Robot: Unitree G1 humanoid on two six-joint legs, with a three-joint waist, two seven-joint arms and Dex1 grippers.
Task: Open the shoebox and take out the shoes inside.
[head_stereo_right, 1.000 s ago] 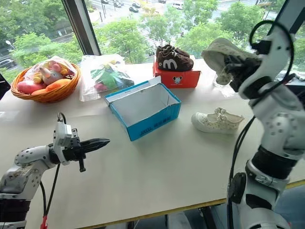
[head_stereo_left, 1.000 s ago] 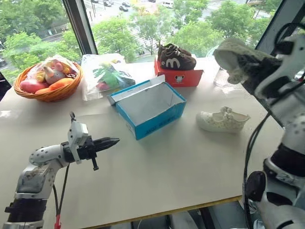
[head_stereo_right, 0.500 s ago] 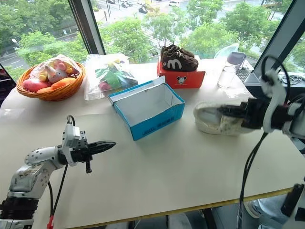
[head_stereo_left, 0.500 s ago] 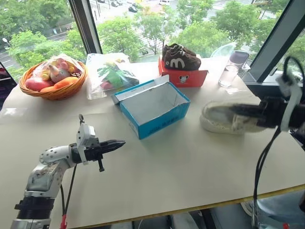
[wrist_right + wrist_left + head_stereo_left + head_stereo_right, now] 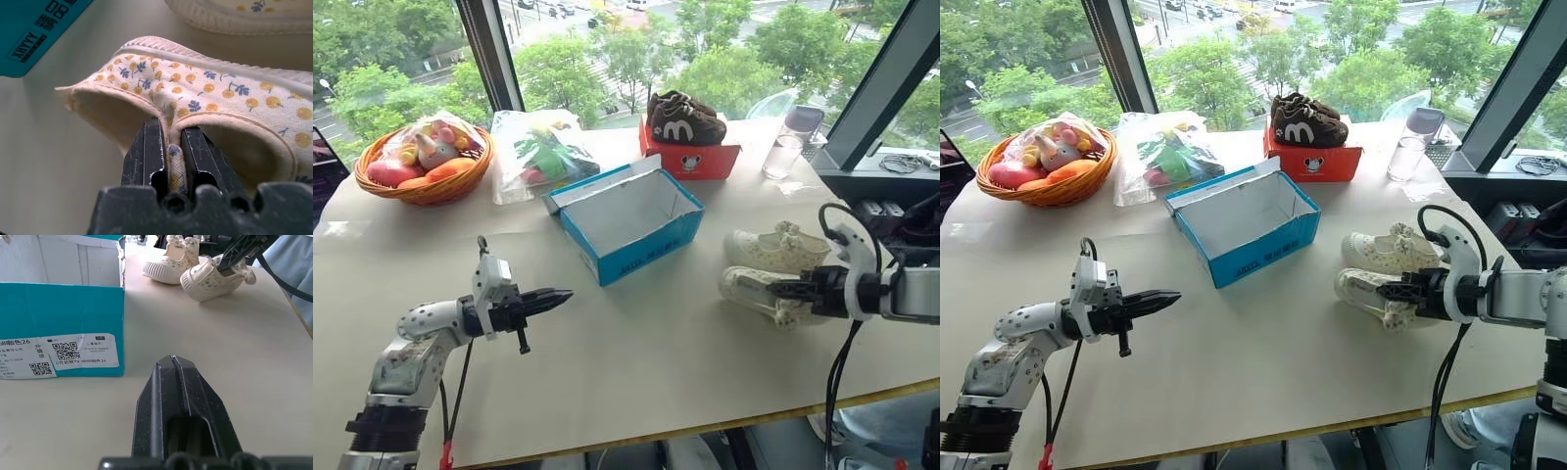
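We see right gripper (image 5: 1400,291) clamped on near cream shoe's (image 5: 1371,294) strap, beside the other shoe (image 5: 1386,252); left gripper (image 5: 553,296) pressed together, empty, near shoebox (image 5: 631,225).

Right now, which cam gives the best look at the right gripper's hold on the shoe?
Right wrist view: the right gripper is pinched on the strap of the shoe, fabric between its fingers. Both eye views show that hold side-on beside the second shoe. In the left wrist view it is small and far off.
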